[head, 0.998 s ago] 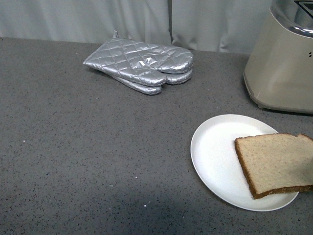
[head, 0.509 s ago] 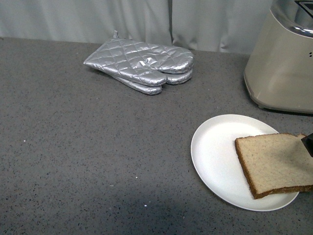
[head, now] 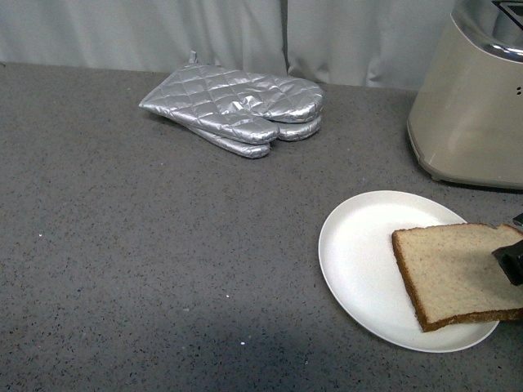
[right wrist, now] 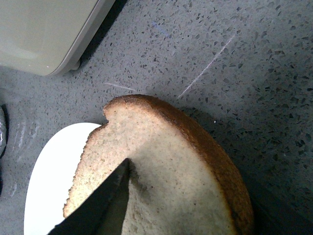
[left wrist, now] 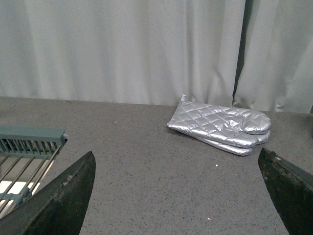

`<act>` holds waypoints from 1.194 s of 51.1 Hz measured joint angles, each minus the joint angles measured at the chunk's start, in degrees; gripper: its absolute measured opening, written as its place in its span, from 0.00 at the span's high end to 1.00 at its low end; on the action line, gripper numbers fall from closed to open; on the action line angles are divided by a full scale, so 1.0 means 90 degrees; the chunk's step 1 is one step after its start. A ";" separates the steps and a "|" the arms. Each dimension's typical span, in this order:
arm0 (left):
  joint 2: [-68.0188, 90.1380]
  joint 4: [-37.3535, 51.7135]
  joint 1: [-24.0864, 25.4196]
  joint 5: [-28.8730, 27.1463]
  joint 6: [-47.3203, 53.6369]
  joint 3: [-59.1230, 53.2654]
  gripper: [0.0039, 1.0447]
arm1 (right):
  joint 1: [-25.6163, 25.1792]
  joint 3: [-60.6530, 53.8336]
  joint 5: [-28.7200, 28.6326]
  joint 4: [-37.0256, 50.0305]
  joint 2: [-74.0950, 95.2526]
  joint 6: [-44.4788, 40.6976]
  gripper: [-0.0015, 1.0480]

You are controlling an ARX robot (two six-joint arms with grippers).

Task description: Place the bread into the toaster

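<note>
Since half a second ago, the right gripper (head: 513, 258) has come a little lower along the right edge of my front view, and a second ago it was not in view at all. Nothing else has shifted. From the front, the bread (head: 453, 273) lies flat on the right half of the white plate (head: 359, 245), its right part reaching past the rim. A dark piece of the gripper sits over that right part; so little of it shows that I cannot tell whether its jaws are apart or together. The toaster (head: 470, 106) stands behind the plate at the far right, well apart from the slice. Two silver oven mitts (head: 237, 110) lie stacked near the back of the grey counter (head: 122, 245), before a pale curtain (head: 163, 33).

On the left wrist view, the left gripper (left wrist: 176, 154) hangs over bare counter with its two dark fingers (left wrist: 63, 200) spread wide and nothing between them. The mitts (left wrist: 220, 127) lie ahead of it, and a teal wire rack (left wrist: 29, 144) shows at one side.

On the right wrist view, a single dark finger (right wrist: 100, 208) points onto the top face of the bread (right wrist: 186, 181). Its partner is beyond the crust, partly hidden by the bread. The plate (right wrist: 49, 181) shows under one side of the slice, and the toaster's (right wrist: 44, 29) lower corner is near.
</note>
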 joint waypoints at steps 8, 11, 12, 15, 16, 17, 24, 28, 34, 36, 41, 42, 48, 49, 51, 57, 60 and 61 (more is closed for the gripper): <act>0.0000 0.0000 0.0000 0.0000 0.0000 0.0000 0.06 | 0.0000 0.0095 -0.0032 -0.0175 -0.0143 0.0002 0.70; 0.0000 0.0000 0.0000 0.0000 0.0000 0.0000 0.06 | 0.0000 0.0138 -0.0046 -0.0257 -0.0238 0.0000 0.78; 0.0000 0.0000 0.0000 0.0000 0.0000 0.0000 0.06 | 0.0000 0.0158 -0.0046 -0.0299 -0.0279 0.0000 0.81; 0.0000 0.0000 0.0000 0.0000 0.0000 0.0000 0.06 | 0.0000 0.0192 -0.0046 -0.0386 -0.0367 0.0000 0.88; 0.0000 0.0000 0.0000 0.0000 0.0000 -0.0002 0.06 | 0.0000 0.0204 -0.0046 -0.0420 -0.0410 0.0000 0.91; 0.0000 0.0000 0.0000 0.0000 0.0000 0.0000 0.06 | 0.0000 0.0211 -0.0046 -0.0437 -0.0432 -0.0002 0.92; 0.0000 0.0000 0.0000 0.0000 0.0000 0.0000 0.06 | 0.0002 0.0257 -0.0046 -0.0716 -0.0758 -0.0017 0.97; 0.0000 0.0000 0.0000 0.0000 0.0000 0.0000 0.06 | 0.0019 0.0282 -0.0022 -0.0950 -0.1052 -0.0049 0.97; 0.0000 0.0000 0.0000 0.0000 0.0000 0.0000 0.06 | 0.0061 0.0311 0.0029 -0.1532 -0.1979 -0.0243 0.97; 0.0000 0.0000 0.0000 0.0000 0.0000 0.0000 0.06 | 0.0056 0.0328 0.0058 -0.1756 -0.2375 -0.0318 0.97; 0.0000 0.0000 0.0000 0.0000 0.0000 0.0000 0.06 | -0.0027 0.0423 0.0197 -0.2414 -0.3395 -0.0556 0.97; 0.0000 0.0000 0.0000 0.0000 0.0000 0.0000 0.06 | -0.0066 0.0461 0.0221 -0.2574 -0.3636 -0.0602 0.97; 0.0000 0.0000 0.0000 0.0000 0.0000 0.0000 0.06 | -0.0408 0.0872 0.0478 -0.3439 -0.4894 -0.0918 0.97; 0.0000 0.0000 0.0000 0.0000 0.0000 -0.0002 0.06 | -0.0483 0.0974 0.0534 -0.3616 -0.5049 -0.0971 0.97; 0.0000 0.0000 0.0000 0.0000 0.0000 0.0000 0.06 | -0.0602 0.1139 0.0612 -0.3798 -0.5243 -0.1032 0.97; 0.0000 0.0000 0.0000 0.0000 0.0000 -0.0002 0.06 | -0.0979 0.1775 0.0935 -0.4194 -0.5544 -0.1253 0.97; 0.0000 0.0000 0.0000 0.0000 0.0000 0.0000 0.06 | -0.1158 0.2217 0.1268 -0.4250 -0.5540 -0.1481 0.97; 0.0000 0.0000 0.0000 0.0000 0.0000 -0.0002 0.06 | -0.1200 0.2404 0.1445 -0.4243 -0.5508 -0.1608 0.97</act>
